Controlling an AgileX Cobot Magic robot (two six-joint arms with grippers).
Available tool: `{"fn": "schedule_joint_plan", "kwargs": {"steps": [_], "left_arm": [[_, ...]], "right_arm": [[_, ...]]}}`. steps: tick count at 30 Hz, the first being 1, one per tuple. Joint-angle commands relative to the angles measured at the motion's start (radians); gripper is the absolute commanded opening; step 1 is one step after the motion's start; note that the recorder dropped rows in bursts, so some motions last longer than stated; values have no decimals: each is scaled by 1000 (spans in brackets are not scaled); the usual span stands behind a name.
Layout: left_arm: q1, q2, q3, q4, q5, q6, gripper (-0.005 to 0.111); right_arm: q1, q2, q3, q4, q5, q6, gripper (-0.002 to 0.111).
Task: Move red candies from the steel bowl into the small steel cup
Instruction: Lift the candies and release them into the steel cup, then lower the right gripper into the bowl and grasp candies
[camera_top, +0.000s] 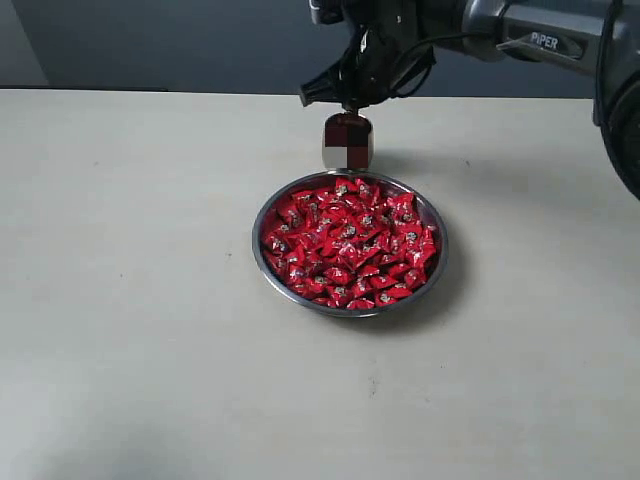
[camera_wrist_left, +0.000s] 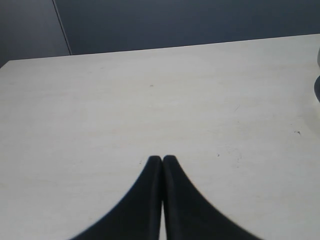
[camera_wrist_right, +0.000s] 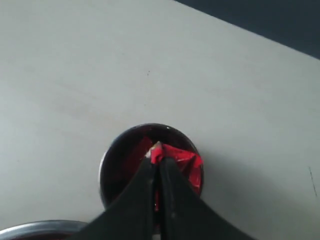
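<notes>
Right gripper (camera_top: 347, 107) hangs directly over the small steel cup (camera_top: 347, 142), and its black fingers are pressed together. From the right wrist view, the gripper (camera_wrist_right: 159, 162) points down at a slant into the cup's dark mouth (camera_wrist_right: 116, 150), and a red candy (camera_wrist_right: 181, 159) shows right at the fingertips, inside the rim. Whether the tips are touching that wrapper or it simply lies in the cup beneath them is hard to tell. The cup's shiny wall mirrors red and white patches.

Just in front of the cup sits the steel bowl (camera_top: 257, 240), close beside it on the pale bench (camera_top: 120, 300), and it is heaped with red candies (camera_top: 345, 245) in glossy wrappers with little silver marks. A sliver of the bowl's rim (camera_wrist_right: 30, 227) peeks into the right wrist view too.

Over on the other side, the left gripper (camera_wrist_left: 162, 159) has its two fingers closed tip to tip on nothing, with bare bench (camera_wrist_left: 150, 100) below it.
</notes>
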Motion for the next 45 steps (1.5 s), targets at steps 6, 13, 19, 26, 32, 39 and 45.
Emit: {"fn": "schedule_joint_plan", "kwargs": {"steps": [6, 13, 19, 26, 32, 39, 45], "left_arm": [[-8, -5, -8, 2, -5, -2, 0], [-8, -5, -8, 2, -5, -2, 0], [-8, -5, -8, 2, -5, -2, 0], [-8, -5, -8, 2, -5, -2, 0], [-8, -5, -8, 2, -5, -2, 0], [-8, -5, -8, 2, -5, -2, 0], [-8, -5, -8, 2, -5, -2, 0]], "right_arm": [[-21, 21, -5, 29, -21, -7, 1], [-21, 17, -5, 55, 18, -29, 10], [-21, 8, -5, 62, 49, -29, 49], [50, -57, -5, 159, 278, -230, 49], [114, -45, -5, 182, 309, -269, 49], [137, 24, -5, 180, 326, -272, 49], [137, 82, -5, 160, 296, -268, 49]]}}
